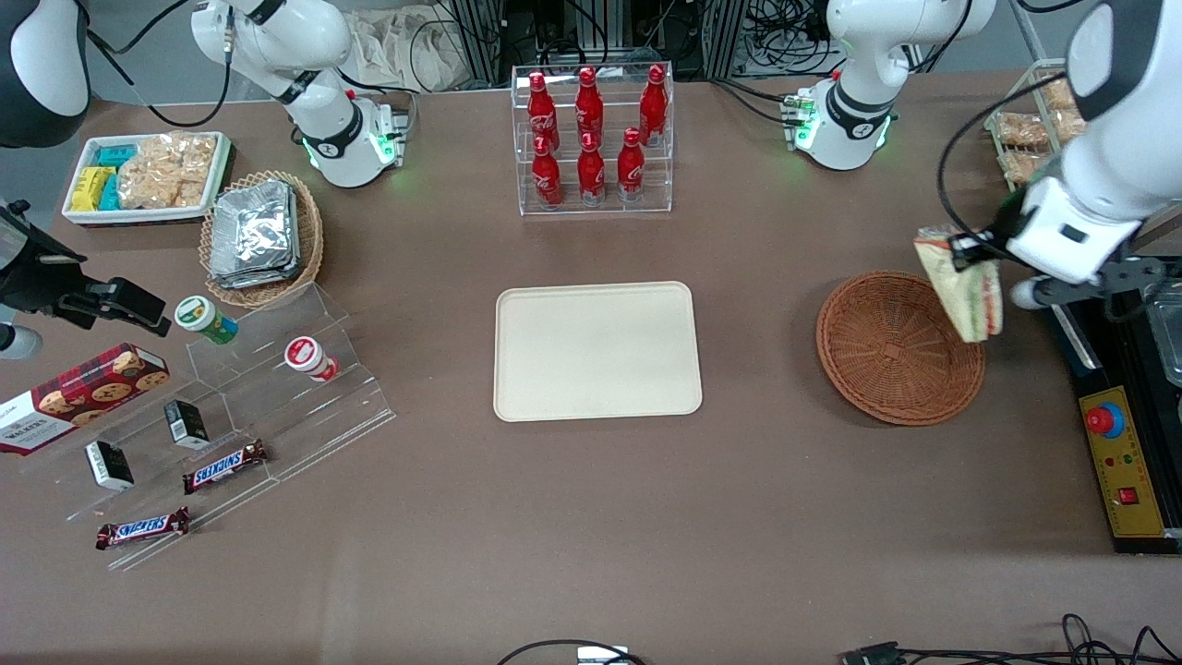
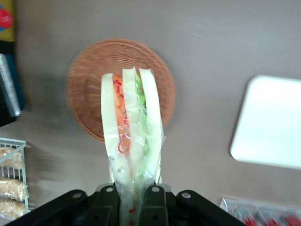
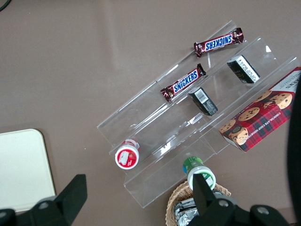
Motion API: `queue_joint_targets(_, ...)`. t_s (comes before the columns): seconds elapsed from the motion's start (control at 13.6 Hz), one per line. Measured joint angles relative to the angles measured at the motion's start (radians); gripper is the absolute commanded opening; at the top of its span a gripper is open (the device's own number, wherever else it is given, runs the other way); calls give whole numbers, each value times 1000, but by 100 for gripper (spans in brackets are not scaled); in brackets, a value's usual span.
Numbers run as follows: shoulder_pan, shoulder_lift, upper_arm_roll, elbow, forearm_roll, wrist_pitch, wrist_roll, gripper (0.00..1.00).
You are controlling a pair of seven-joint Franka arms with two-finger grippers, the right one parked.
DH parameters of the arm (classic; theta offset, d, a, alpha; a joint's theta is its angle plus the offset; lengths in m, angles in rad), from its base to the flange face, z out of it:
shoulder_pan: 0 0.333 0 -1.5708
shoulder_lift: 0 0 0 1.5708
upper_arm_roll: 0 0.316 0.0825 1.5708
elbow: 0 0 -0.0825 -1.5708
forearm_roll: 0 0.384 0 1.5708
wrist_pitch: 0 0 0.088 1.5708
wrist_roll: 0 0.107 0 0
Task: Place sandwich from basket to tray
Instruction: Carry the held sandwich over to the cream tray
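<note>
1 sandwich [image 2: 131, 127] in jaws, 1 basket [image 1: 891, 356], 1 tray [image 1: 597, 351]

left arm: raised, reaching in | gripper [image 1: 970, 251]: clamped on sandwich [image 1: 965, 291], lifted

Matte brown worktop [image 1: 591, 536] filling most of the frame, even soft overhead light, dark metal rack frames [image 1: 480, 42] with tangled black cables [image 1: 776, 32] along the top edge, loose black cable ends [image 1: 1099, 637] at the bottom edge
</note>
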Motion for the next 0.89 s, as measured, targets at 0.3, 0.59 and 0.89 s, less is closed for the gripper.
queue_joint_targets(0.3,-244,58,-10,78,-12,-16,-43,0)
queue_joint_targets(0.59,-475,186,-17,140,-13,14,-223,0)
queue_joint_targets(0.89,-539,299,-14,136,-13,138,-264,0)
